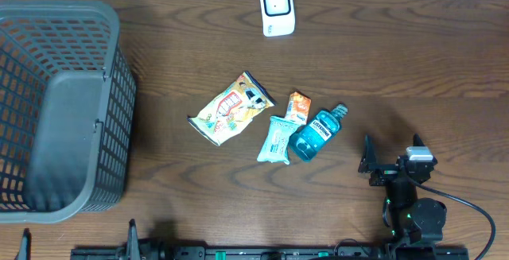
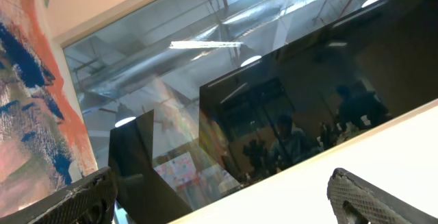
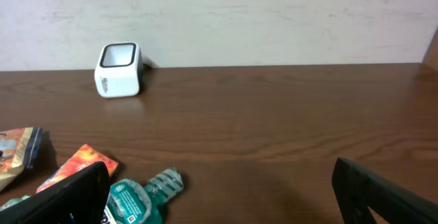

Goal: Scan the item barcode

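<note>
A white barcode scanner point(image 1: 277, 7) point(image 3: 120, 70) stands at the table's far edge. Four items lie mid-table: a yellow snack bag point(image 1: 231, 109), a small orange packet point(image 1: 297, 106) point(image 3: 79, 166), a teal wipes pack point(image 1: 276, 139) and a blue-green mouthwash bottle point(image 1: 314, 135) point(image 3: 140, 196). My right gripper point(image 1: 392, 146) point(image 3: 219, 186) hovers open just right of the bottle, holding nothing. My left gripper point(image 2: 222, 186) is open and empty; its camera points up at windows and ceiling lights, with no item in its view.
A large grey plastic basket point(image 1: 111, 109) fills the left side of the table. A pale wall runs behind the scanner. Bare wood lies between the items and the scanner and to the right of my right arm.
</note>
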Controlling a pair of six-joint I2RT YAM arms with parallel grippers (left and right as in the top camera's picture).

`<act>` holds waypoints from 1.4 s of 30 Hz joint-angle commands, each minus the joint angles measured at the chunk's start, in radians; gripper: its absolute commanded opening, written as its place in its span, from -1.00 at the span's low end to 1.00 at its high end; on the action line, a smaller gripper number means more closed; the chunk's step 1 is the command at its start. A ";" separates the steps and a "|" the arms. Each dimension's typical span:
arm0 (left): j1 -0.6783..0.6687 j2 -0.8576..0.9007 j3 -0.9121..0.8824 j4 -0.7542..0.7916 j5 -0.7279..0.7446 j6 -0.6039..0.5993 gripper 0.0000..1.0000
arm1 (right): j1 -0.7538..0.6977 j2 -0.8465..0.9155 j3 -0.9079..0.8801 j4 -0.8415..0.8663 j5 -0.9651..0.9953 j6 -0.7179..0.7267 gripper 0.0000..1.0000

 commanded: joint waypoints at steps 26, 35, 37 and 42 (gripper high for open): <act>0.003 0.266 -0.127 0.014 0.002 -0.641 0.95 | -0.002 -0.005 -0.001 -0.004 0.005 -0.010 0.98; 0.003 0.262 -0.229 0.034 0.325 -0.393 0.96 | -0.002 -0.005 -0.001 -0.004 0.005 -0.010 0.99; 0.003 0.262 -0.240 0.031 0.408 -0.328 0.96 | -0.002 -0.005 -0.001 -0.004 0.005 -0.010 0.98; 0.003 0.262 -0.247 -0.016 0.669 -0.116 0.96 | -0.002 -0.005 -0.001 -0.004 0.005 -0.010 0.98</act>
